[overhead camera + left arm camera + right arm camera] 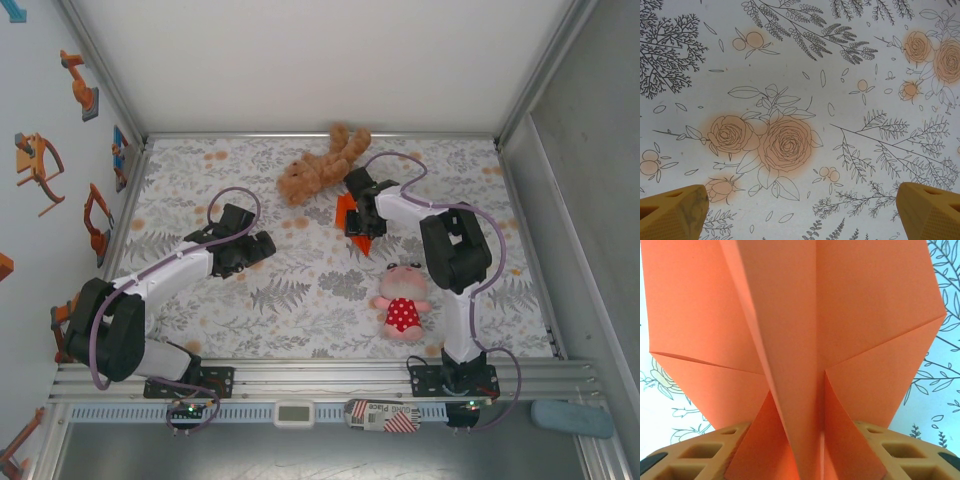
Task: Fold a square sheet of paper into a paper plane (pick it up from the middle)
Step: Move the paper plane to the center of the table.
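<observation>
The bright orange paper plane (805, 330) is a folded piece with a centre crease and angled flaps on both sides. My right gripper (805, 460) is part open around its centre fold, the flaps spreading over both yellow fingers (715, 450). From above, the orange paper (345, 210) pokes out on either side of the right gripper (362, 218), mid-table just below the bear. My left gripper (262, 245) hovers to the left of it, apart from the paper. It stands open (802, 215) over bare floral cloth, with nothing between its fingers (675, 212).
A brown plush bear (320, 165) lies at the back centre, close to the right gripper. A pink doll in a red dress (402, 300) lies near the right arm's base. The floral tablecloth (300, 300) is walled at the back and both sides.
</observation>
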Motion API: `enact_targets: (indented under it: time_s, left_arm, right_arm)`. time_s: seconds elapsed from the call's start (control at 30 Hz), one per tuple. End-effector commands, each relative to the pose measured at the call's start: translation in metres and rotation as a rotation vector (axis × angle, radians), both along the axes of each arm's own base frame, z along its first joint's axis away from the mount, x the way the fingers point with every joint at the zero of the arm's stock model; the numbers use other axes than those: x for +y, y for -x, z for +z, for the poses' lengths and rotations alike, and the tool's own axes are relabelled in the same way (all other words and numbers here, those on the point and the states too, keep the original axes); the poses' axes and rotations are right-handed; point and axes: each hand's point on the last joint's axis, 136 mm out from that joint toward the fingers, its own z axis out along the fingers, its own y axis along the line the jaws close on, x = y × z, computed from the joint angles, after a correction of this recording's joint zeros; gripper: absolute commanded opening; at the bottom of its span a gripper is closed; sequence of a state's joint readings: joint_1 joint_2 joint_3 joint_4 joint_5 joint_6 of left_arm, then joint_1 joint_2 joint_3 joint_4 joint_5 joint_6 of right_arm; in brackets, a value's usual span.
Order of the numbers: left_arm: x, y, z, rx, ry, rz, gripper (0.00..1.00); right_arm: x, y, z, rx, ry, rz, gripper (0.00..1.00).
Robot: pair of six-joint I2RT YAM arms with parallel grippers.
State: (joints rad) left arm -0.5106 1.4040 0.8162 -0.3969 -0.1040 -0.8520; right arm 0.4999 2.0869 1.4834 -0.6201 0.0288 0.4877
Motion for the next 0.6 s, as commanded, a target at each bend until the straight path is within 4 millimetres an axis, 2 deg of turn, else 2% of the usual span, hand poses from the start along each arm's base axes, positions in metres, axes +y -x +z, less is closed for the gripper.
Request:
enact_targets:
  time_s: [0.0, 0.23, 0.37, 0.47, 0.57]
  left_arm:
    - [-0.003, -0.003, 0.004, -0.006, 0.007, -0.016, 0.96]
    - [-0.003, -0.004, 0.007, -0.015, 0.01, -0.016, 0.96]
    - [-0.003, -0.005, 0.012, -0.024, 0.013, -0.017, 0.96]
    - [-0.002, -0.006, 0.02, -0.042, 0.012, -0.015, 0.96]
    - [0.002, -0.008, 0.031, -0.069, 0.001, -0.006, 0.96]
  right_arm:
    - [-0.011, 0.014, -0.033, 0.076, 0.053, -0.06, 0.53]
    - [-0.009, 0.004, -0.014, 0.039, 0.033, -0.109, 0.53]
    - [-0.003, -0.006, 0.018, -0.027, -0.004, -0.101, 0.53]
    - [-0.001, -0.012, 0.049, -0.09, -0.033, -0.093, 0.53]
    - [-0.004, -0.013, 0.072, -0.134, -0.045, -0.094, 0.53]
